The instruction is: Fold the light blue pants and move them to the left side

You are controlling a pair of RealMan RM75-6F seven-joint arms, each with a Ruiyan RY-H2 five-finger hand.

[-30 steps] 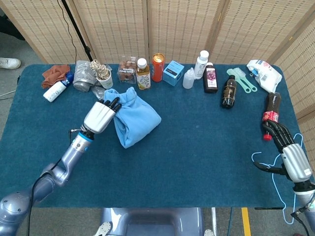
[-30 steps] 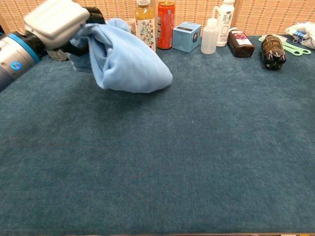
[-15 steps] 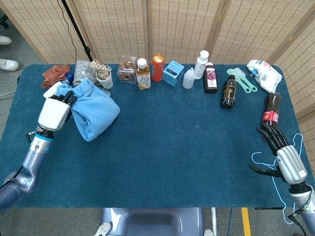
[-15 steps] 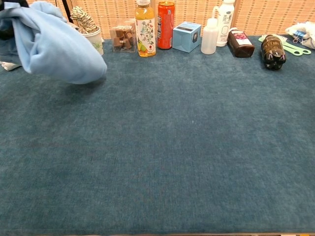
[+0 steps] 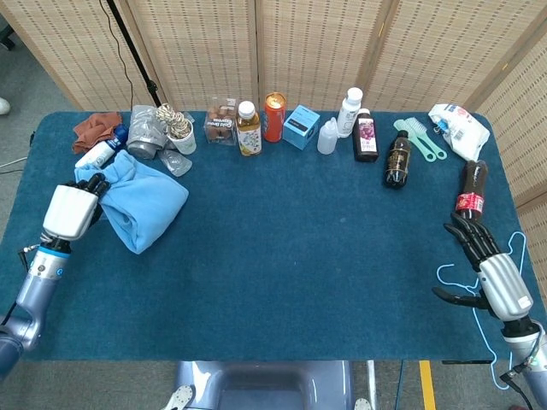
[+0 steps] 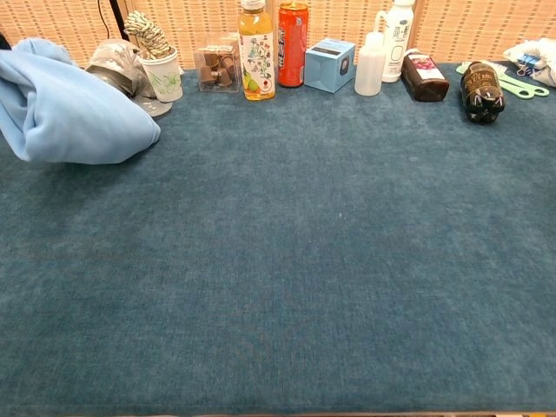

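Observation:
The folded light blue pants [image 5: 141, 203] hang as a bundle above the table's left side; the chest view shows them at its left edge [image 6: 74, 117]. My left hand [image 5: 70, 209] grips the bundle's left end, fingers curled into the cloth. My right hand [image 5: 496, 275] hovers at the table's right front edge with fingers spread and nothing in it. Neither hand shows in the chest view.
Along the back edge stand a white bottle [image 5: 95, 155], a paper cup with rope [image 5: 179, 128], a juice bottle [image 5: 248, 128], an orange can [image 5: 273, 116], a blue box [image 5: 301, 126] and dark bottles [image 5: 396, 159]. A light blue hanger [image 5: 479, 316] lies by my right hand.
My left hand has carried the pants further left. The right hand has barely moved.

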